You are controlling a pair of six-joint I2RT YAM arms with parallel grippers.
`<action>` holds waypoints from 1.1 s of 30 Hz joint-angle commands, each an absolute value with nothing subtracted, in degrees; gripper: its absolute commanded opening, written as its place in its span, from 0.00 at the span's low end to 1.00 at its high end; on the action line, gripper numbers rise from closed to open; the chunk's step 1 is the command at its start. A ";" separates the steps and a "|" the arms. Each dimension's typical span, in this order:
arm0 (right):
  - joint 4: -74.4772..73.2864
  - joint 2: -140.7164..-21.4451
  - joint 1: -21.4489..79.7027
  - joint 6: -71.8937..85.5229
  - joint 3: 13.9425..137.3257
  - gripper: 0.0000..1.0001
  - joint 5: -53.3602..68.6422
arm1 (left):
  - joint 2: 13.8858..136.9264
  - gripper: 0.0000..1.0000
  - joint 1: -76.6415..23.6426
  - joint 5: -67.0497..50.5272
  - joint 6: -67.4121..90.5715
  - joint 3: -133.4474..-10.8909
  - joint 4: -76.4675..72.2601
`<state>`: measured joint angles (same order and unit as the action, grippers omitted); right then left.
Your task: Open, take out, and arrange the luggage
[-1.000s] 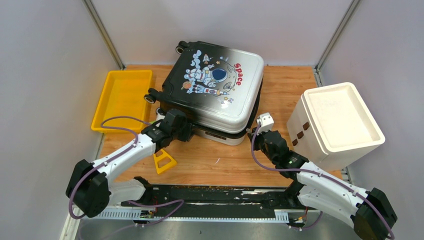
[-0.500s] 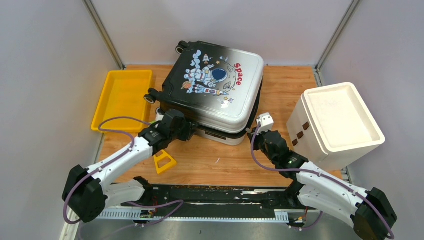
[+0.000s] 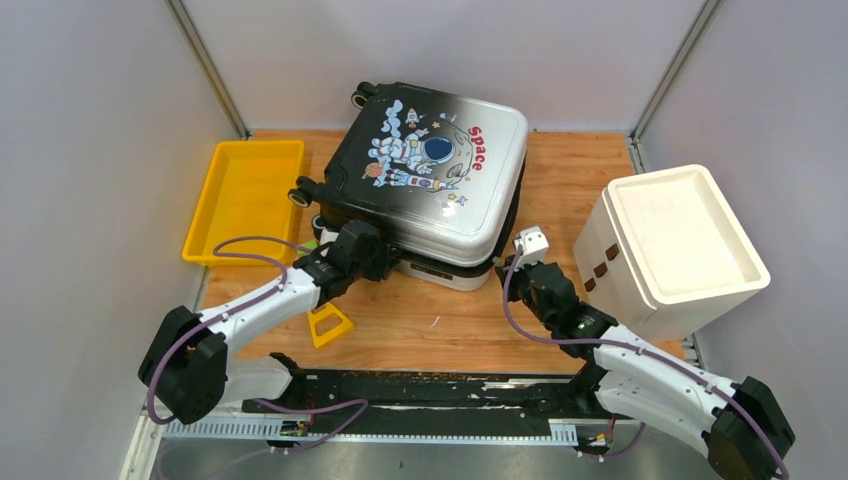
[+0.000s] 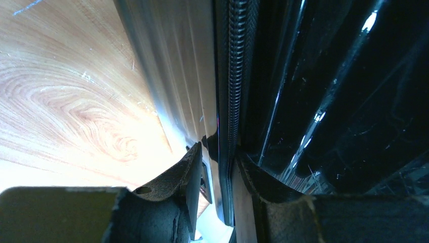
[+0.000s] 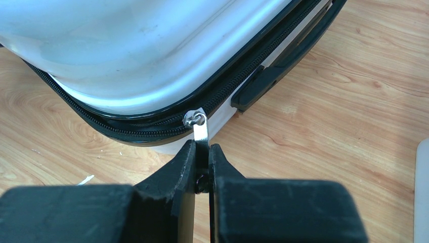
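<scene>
My right claw (image 5: pixel 202 149) was clamped on the zipper pull (image 5: pixel 200 132) of the luggage (image 5: pixel 126 50), which lay flat just ahead of its fingertips on the wooden table (image 5: pixel 329 126). My left claw (image 4: pixel 218 152) straddled the zip seam (image 4: pixel 233 76), fingers partly apart; whether it gripped, I could not tell. A white bin (image 3: pixel 690 240) stood right of the right claw.

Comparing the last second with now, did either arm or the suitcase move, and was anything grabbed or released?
The left gripper slid slightly right along the luggage's near-left edge, its arm swinging with it; its fingers straddle the zipper seam. Nothing was taken or released. The right gripper stayed shut on the zipper pull. The luggage, yellow tray and white bin did not move.
</scene>
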<state>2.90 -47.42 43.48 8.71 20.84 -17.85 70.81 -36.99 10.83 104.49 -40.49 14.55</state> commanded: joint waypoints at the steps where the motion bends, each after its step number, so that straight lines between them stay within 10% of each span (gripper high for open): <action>1: 5.58 -45.99 43.68 8.32 20.57 0.00 -17.80 | 70.76 0.36 -37.10 13.21 103.57 -39.80 11.47; 9: 8.87 -49.39 43.68 2.98 20.69 0.00 -15.44 | 73.25 0.39 -37.14 12.35 106.51 -41.33 16.59; 14: 8.84 -50.43 43.68 -6.83 21.98 0.00 -15.83 | 74.41 0.00 -37.10 13.18 106.56 -43.75 23.69; 21: 11.25 -51.40 40.60 -14.15 22.42 0.00 -28.85 | 68.04 0.00 -37.11 19.06 106.07 -42.69 30.45; 33: 19.81 -56.49 21.78 -15.68 28.45 0.00 -16.28 | 64.60 0.00 -37.14 20.83 102.44 -42.34 37.40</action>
